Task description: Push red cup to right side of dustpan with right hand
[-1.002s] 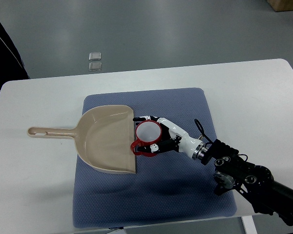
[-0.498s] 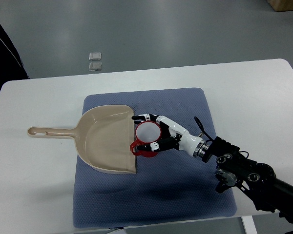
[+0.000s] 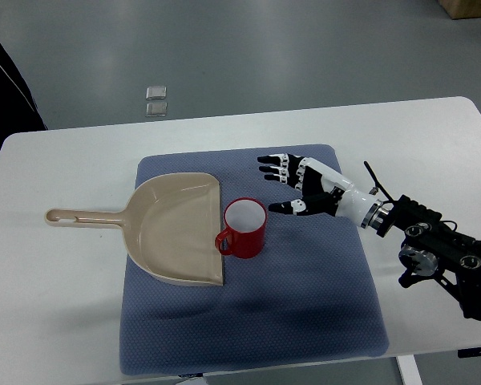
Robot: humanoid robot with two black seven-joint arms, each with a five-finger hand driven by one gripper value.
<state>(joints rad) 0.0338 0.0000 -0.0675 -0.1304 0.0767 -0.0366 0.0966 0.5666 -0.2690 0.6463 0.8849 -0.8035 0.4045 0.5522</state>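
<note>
While a smooth beige plastic dustpan (image 3: 172, 237) with a long slotted handle lies on the dimpled blue mat (image 3: 305, 321), the glossy red cup (image 3: 243, 228) stands upright just beside its straight right edge, handle toward the pan. Right of the cup and clear of it, the right hand (image 3: 305, 186) hovers over the mat on the white desk (image 3: 64, 321), its black-and-white fingers (image 3: 274, 160) spread and released.

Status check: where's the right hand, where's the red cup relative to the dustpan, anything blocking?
Right hand open, clear of cup, up-right of it. Red cup upright on blue mat, just right of beige plastic dustpan. Left hand not in view. Nothing blocking.
</note>
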